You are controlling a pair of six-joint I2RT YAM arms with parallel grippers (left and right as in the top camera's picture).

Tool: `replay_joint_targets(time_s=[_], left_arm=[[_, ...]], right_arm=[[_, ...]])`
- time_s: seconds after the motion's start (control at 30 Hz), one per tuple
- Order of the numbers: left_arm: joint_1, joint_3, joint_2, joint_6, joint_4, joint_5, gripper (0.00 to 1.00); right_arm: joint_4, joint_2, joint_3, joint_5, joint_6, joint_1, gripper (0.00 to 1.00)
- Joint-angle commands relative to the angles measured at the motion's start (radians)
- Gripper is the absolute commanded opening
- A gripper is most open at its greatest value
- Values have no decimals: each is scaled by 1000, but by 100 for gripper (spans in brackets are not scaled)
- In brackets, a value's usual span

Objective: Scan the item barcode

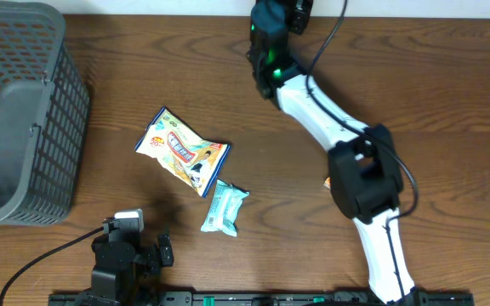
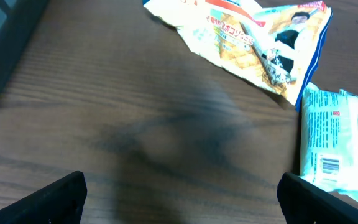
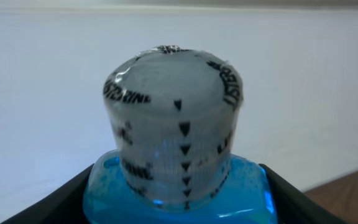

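Note:
In the right wrist view, my right gripper is shut on a bottle of blue mouthwash, one black finger on each side of its shoulder. The bottle's sealed, printed cap points at a pale wall. Seen from overhead, that gripper is stretched to the table's far edge, and the bottle is out of view past the top of the picture. My left gripper is open over bare wood at the near edge, holding nothing. In the overhead view the left gripper sits low at the left.
A yellow snack bag lies mid-table. A pale teal packet lies just in front of it, barcode side up. A grey mesh basket stands at the far left. The right arm's white links cross the right half.

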Motion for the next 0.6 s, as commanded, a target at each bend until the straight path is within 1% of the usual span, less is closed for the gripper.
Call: replay_joint_targets(time_s=[0.0, 0.1, 0.33, 0.5, 0.57], left_arm=[[-2, -2, -6, -2, -10, 9, 98], [-2, -2, -6, -2, -10, 9, 98], [-2, -2, -6, -2, -10, 9, 98], [-2, -2, -6, -2, -10, 9, 98], [-2, -2, -6, -2, -10, 9, 98]], right_arm=[[137, 53, 17, 40, -254, 14, 46], [203, 116, 21, -2, -306, 14, 44], [212, 217, 83, -8, -317, 18, 40], [220, 274, 175, 23, -441, 31, 36], [239, 274, 186, 28, -491, 37, 34]])
